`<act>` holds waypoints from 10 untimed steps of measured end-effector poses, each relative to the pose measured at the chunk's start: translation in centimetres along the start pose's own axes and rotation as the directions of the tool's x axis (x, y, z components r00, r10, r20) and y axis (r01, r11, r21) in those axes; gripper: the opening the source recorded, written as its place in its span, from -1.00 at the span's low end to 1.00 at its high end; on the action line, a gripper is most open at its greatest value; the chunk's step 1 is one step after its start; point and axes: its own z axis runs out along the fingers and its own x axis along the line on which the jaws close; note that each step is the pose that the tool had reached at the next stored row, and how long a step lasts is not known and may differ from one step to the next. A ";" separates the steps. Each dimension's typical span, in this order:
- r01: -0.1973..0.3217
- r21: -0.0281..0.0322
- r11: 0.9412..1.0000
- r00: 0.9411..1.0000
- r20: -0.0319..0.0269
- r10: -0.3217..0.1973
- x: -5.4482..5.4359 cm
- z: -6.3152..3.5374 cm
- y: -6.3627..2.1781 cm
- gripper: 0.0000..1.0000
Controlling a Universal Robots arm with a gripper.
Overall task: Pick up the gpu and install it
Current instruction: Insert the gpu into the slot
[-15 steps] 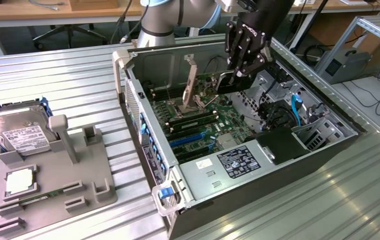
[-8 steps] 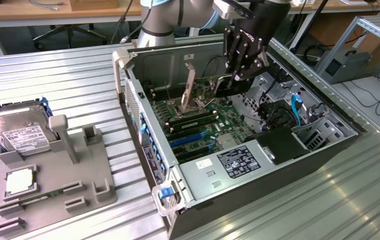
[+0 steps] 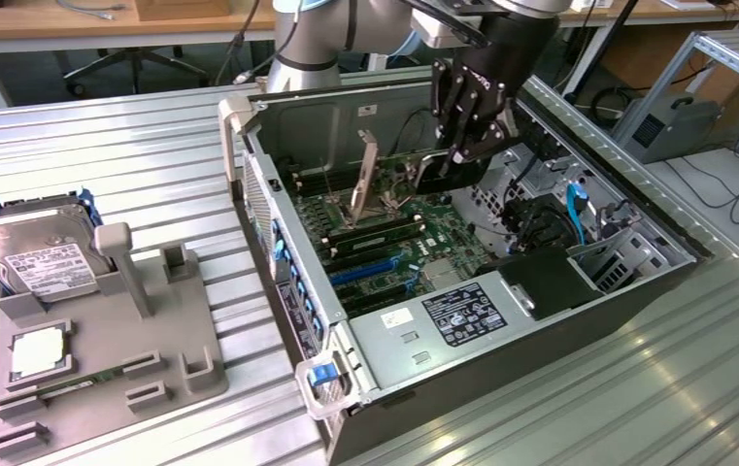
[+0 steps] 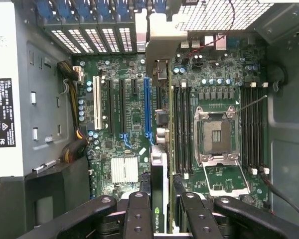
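Edgewise, the gpu sits clamped between fingers of the hand.

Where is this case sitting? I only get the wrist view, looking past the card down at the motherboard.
Observer: The open computer case lies on its side on a ribbed metal table.
Operator: Anything beside it?
Observer: At the exterior view's left, a grey holder carries a hard drive standing on edge.
Operator: And how is the card held?
Observer: The gripper reaches down into the case from above, shut on the gpu. The card's pale bracket stands roughly upright over the board. I cannot tell whether it is seated.
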 end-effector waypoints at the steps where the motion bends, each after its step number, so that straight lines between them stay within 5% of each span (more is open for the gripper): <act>1: 0.000 0.000 1.000 1.000 0.000 0.000 0.0 0.13 0.00 -0.45; 10: 0.000 0.000 1.000 1.000 0.000 0.000 0.0 1.17 0.00 -0.45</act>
